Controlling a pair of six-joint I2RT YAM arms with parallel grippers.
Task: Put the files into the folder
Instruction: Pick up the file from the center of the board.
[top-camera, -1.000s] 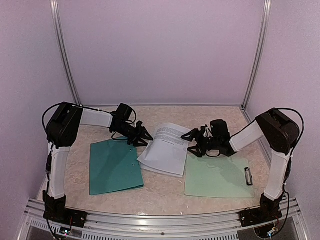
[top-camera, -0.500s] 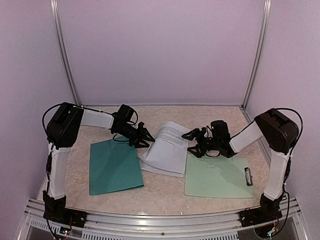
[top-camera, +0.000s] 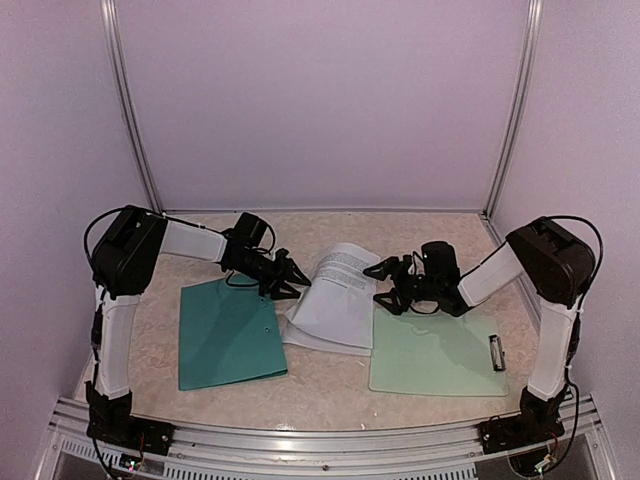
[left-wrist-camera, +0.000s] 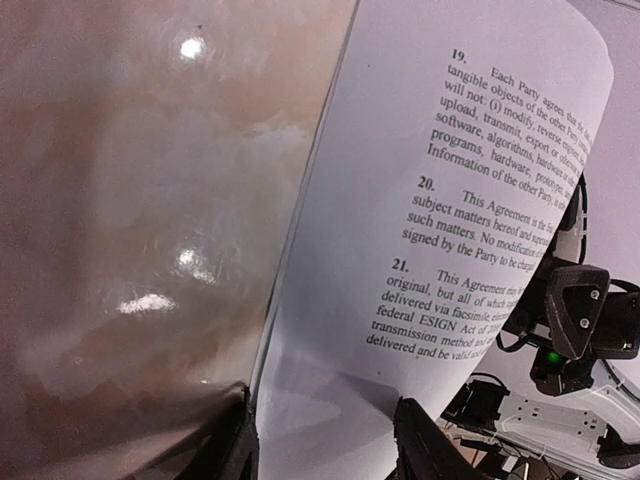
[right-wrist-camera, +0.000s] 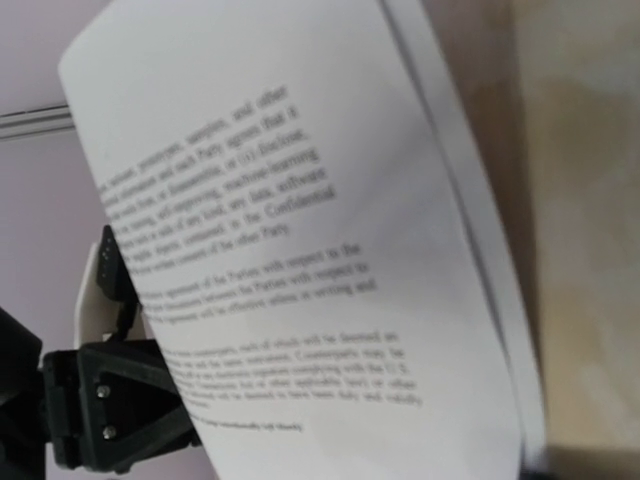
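You have the files lying curled on the worktop, between the folder and the clipboard. Your left pincer stands half released, its fingers astride their left edge; your right pincer gapes released beside their right edge.

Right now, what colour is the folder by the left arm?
The folder is plain dark teal-green, clearest in the top external view.

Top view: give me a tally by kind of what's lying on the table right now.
Dark teal folder: 1
Mint-green clipboard: 1
Stack of printed paper sheets: 1 (number of sheets unclear)
Total: 3
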